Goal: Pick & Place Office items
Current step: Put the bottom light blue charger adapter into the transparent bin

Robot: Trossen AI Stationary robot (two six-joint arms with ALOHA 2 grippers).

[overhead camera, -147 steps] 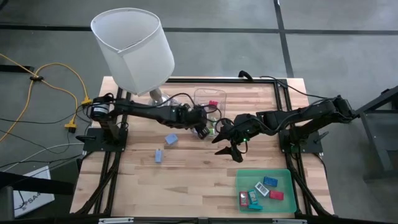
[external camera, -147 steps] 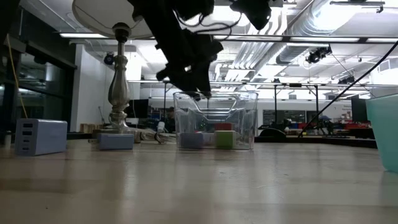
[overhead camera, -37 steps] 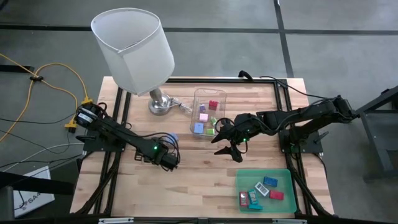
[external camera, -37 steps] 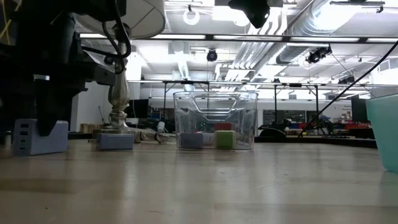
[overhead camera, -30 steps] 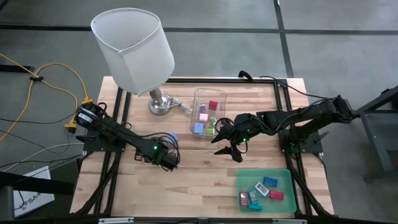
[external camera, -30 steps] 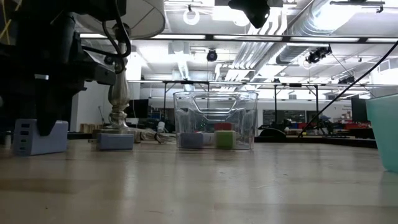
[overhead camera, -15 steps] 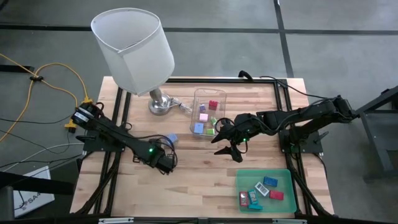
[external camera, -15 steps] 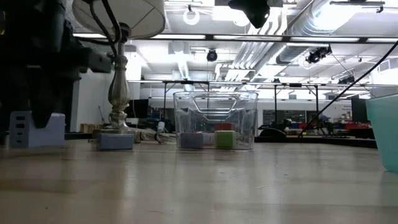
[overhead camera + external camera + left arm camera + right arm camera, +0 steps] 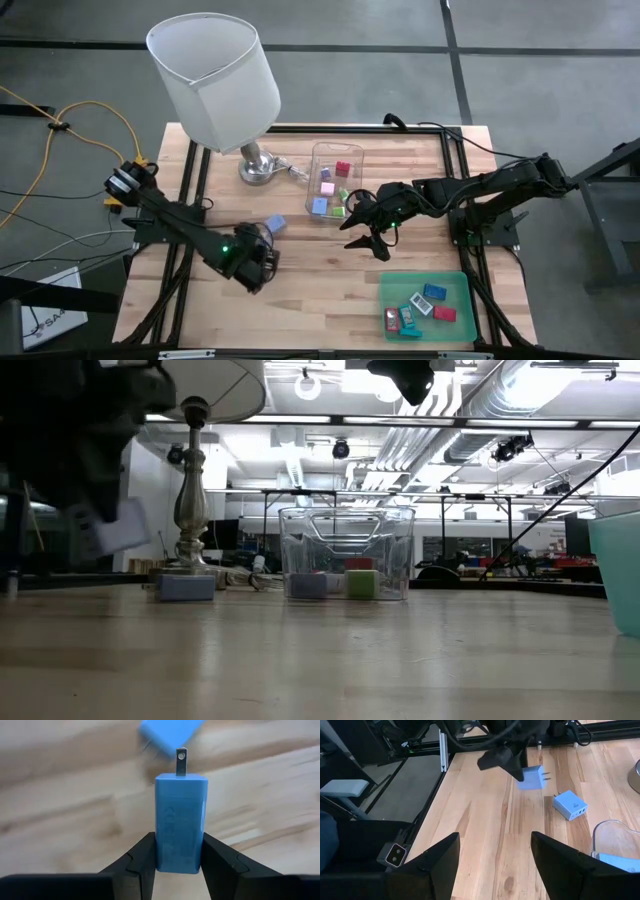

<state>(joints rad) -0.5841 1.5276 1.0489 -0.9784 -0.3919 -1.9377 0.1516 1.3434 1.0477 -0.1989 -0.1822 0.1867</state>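
The left gripper has its jaws closed on a light blue rectangular plug-in charger block, gripped by its lower sides, with the metal prong end pointing away from the wrist. In the low view the block hangs clear above the wooden tabletop, at the left front area. A second light blue charger block lies on the tabletop just beside the left gripper. The right gripper hovers near the tabletop's middle, jaws spread wide and holding nothing, just beside a clear plastic box containing small coloured pieces. A flat green tray at the right front holds several more coloured pieces.
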